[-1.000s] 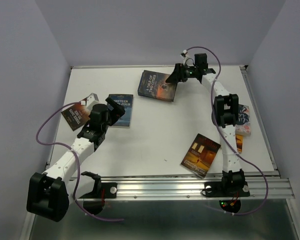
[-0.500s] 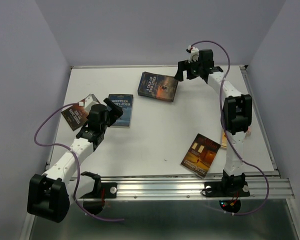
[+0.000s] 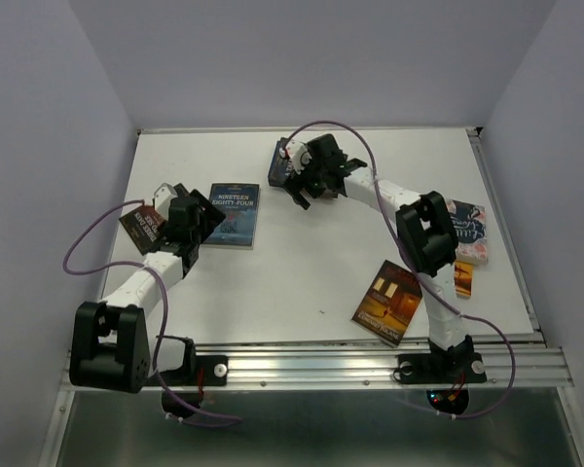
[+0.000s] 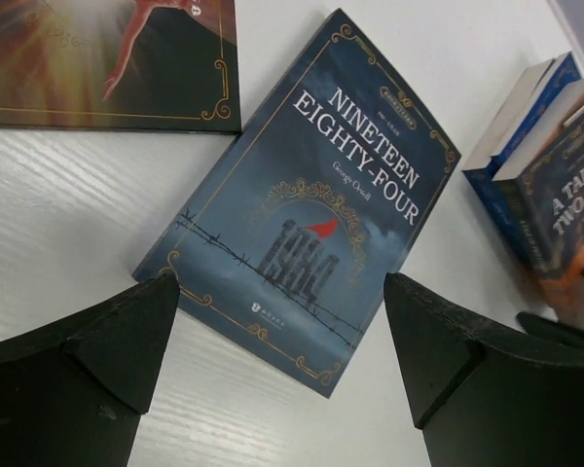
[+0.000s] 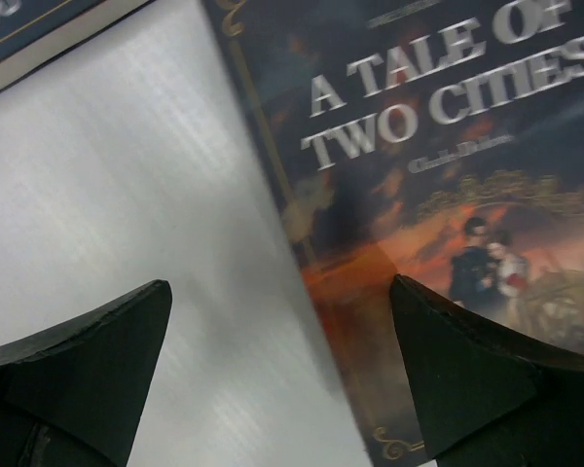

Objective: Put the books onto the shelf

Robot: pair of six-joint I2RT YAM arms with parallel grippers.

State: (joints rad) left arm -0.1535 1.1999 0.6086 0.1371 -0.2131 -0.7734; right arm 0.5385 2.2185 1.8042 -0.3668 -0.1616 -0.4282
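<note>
The desk is white and boxed in by pale lilac walls. I find no shelf in any view. Both pairs of jaws stand wide open and hold nothing. My right jaws hang over the Two Cities book at the upper middle of the overhead frame. My left jaws face the Nineteen Eighty-Four book, left of centre. Other books lie flat and scattered: an orange-brown book at lower right, a red-brown book at far left, and a pale book near the right edge.

I judge the step in hand to be the right-side pickup. A thick book lying on another gives an edge to bite. I would come in low, get one finger under a free edge and the other over the cover, then close slowly so the cover does not buckle.

The left wrist view helps here. At its right edge the Two Cities book seems to rest on a blue book, which would lift its edge off the desk. Overhead, my own arm hides that. The right wrist view shows much of the Two Cities cover, slightly blurred, with its edge between the fingers.
</note>
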